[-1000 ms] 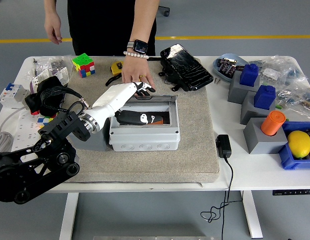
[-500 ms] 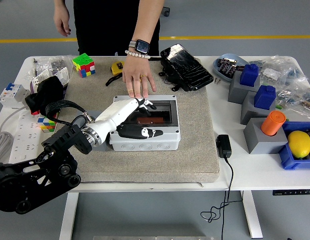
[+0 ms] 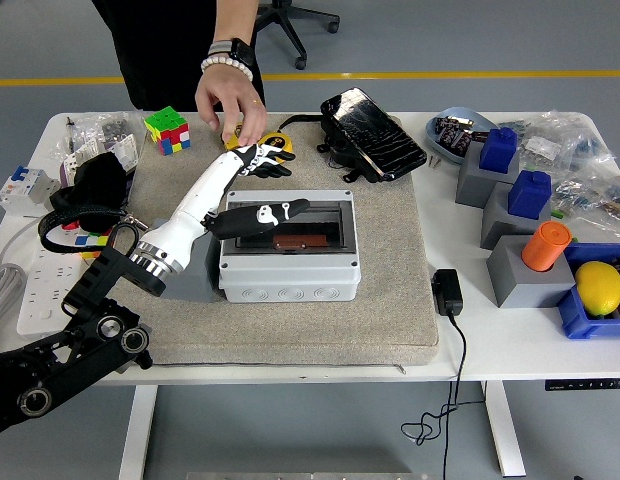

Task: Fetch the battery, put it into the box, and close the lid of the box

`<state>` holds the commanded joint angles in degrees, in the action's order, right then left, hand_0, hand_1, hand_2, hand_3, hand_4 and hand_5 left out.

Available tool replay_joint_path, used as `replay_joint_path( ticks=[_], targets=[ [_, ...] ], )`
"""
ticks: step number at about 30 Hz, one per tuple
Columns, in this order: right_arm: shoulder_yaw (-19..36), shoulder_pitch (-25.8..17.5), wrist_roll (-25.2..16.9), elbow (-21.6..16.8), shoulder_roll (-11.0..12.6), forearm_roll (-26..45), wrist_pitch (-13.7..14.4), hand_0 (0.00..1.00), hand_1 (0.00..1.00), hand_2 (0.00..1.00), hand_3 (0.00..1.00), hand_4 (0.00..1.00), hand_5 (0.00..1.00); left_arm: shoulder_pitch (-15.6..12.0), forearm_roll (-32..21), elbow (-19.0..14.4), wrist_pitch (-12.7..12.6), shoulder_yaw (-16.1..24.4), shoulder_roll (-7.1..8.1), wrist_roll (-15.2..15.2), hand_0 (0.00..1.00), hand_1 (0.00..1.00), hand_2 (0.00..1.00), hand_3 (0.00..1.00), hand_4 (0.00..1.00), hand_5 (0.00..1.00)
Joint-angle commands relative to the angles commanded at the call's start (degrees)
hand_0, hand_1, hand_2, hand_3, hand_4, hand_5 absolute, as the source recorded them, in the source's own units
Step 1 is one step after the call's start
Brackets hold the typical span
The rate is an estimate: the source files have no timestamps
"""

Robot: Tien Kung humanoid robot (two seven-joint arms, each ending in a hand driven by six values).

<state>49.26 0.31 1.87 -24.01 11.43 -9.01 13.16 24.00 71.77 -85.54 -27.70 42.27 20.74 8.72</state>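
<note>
1. Grey mat [image 3: 390, 320] covers the table's middle; the grey box [image 3: 290, 262] sits on it at frame centre, lid down.
2. A brown battery [image 3: 302, 240] shows through the lid's window.
3. The left hand [image 3: 260, 158], fingers spread and empty, hangs over the box's back left part, its thumb above the lid.
4. A person's hand [image 3: 230, 105] touches the yellow tape measure [image 3: 275, 143], upper centre.
</note>
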Motion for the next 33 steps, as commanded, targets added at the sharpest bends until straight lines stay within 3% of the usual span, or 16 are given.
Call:
replay_joint_path(
  ticks=[5,14,22,33],
  targets=[
    [-0.2,0.0,0.1,0.2,-0.1,0.2,-0.1,0.582,0.643,0.655,0.545,0.872,0.408,-3.7,-11.9,1.9,0.6,6.4,-1.51,7.8,0.649,0.668,0.655,0.71,0.998,0.618],
    [-0.2,0.4,0.2,0.2,-0.3,0.2,-0.2,0.583,0.643,0.655,0.545,0.872,0.408,-6.9,-28.4,6.1,3.5,17.0,-2.45,11.3,0.626,0.651,0.647,0.696,0.998,0.606],
    [-0.2,1.1,0.2,0.1,0.0,0.2,-0.1,0.581,0.643,0.654,0.544,0.871,0.409,-9.3,-28.8,6.6,4.5,23.6,-2.24,10.7,0.616,0.641,0.641,0.687,0.998,0.612],
    [-0.8,1.4,0.4,0.1,0.1,0.2,-0.2,0.585,0.644,0.655,0.544,0.871,0.409,-10.3,-27.7,6.3,4.8,27.1,-2.28,9.7,0.621,0.639,0.645,0.664,0.98,0.578]
  ],
)
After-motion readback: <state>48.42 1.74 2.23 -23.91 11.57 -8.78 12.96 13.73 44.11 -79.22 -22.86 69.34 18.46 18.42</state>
